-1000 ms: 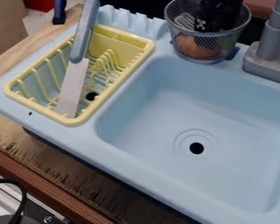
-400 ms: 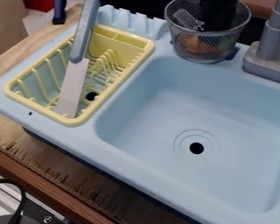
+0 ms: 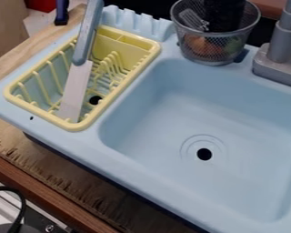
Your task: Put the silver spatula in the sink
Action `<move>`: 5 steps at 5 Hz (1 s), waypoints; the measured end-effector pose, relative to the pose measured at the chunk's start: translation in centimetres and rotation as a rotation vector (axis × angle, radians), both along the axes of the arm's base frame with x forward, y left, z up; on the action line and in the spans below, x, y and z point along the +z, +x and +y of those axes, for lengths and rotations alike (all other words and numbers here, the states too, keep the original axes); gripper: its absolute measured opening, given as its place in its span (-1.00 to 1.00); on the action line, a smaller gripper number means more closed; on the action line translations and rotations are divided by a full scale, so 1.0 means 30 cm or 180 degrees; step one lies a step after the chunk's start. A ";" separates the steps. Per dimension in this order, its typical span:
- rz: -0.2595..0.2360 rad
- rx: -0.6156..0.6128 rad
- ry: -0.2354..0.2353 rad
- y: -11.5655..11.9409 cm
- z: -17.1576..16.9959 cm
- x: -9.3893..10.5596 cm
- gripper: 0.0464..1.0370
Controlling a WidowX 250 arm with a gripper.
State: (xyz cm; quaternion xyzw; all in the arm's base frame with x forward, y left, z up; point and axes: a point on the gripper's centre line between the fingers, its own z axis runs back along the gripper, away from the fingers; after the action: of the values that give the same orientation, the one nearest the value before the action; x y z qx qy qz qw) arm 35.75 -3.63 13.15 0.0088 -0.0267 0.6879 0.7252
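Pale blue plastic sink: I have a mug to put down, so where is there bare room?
The basin has bare floor around its black drain hole, bordered by the yellow plastic rack and grey faucet. Crowded: the rack, holding a grey-handled knife, and the wire-mesh basket, with the silver slotted spatula and black gripper.

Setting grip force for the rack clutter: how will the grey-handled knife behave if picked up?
The knife is probably stiff: its blade looks straight, with no sag. Its thick, smooth-looking handle could be a bit slippery. The handle juts past the yellow rack, so a nudge there may swing or slide the knife.
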 end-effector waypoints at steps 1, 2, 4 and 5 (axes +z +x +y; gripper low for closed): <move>-0.0101 -0.0117 -0.0008 -0.004 0.002 0.041 -0.47; -0.0269 -0.0195 -0.0002 -0.004 0.005 0.092 -0.47; -0.0493 -0.0408 -0.0053 -0.035 0.010 0.165 -0.47; -0.0449 -0.0572 -0.0157 -0.067 0.005 0.172 -0.47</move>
State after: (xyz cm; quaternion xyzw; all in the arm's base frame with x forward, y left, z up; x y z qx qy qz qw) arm 33.74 -3.48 18.31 -0.0600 -0.0614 0.6196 0.7802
